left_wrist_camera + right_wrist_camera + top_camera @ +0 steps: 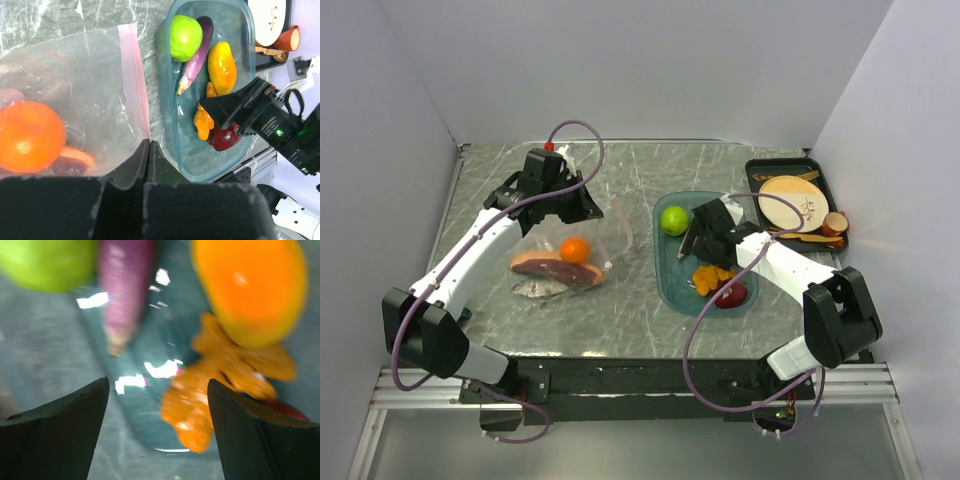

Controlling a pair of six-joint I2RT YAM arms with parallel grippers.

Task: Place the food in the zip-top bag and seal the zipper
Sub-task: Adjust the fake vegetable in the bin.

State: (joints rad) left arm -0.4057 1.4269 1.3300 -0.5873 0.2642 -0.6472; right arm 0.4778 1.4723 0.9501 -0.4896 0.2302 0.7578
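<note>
The clear zip-top bag (588, 238) lies left of centre, its pink zipper (134, 80) facing the tray. Inside it are an orange (575, 249), a brown-red slice (556, 268) and a grey fish (540, 288). My left gripper (598, 213) is shut on the bag's mouth edge, pinching the end of the pink strip (149, 142). My right gripper (159, 385) is open low over the teal tray (670, 272), with the orange-yellow bits (220, 385) between its fingers. The tray also holds a lime (674, 219), a purple eggplant (196, 55), a yellow-orange fruit (222, 67) and a dark red apple (731, 293).
A black tray (820, 175) at the back right carries a beige plate (793, 202) and a brown cup (835, 223). White walls close in the table on three sides.
</note>
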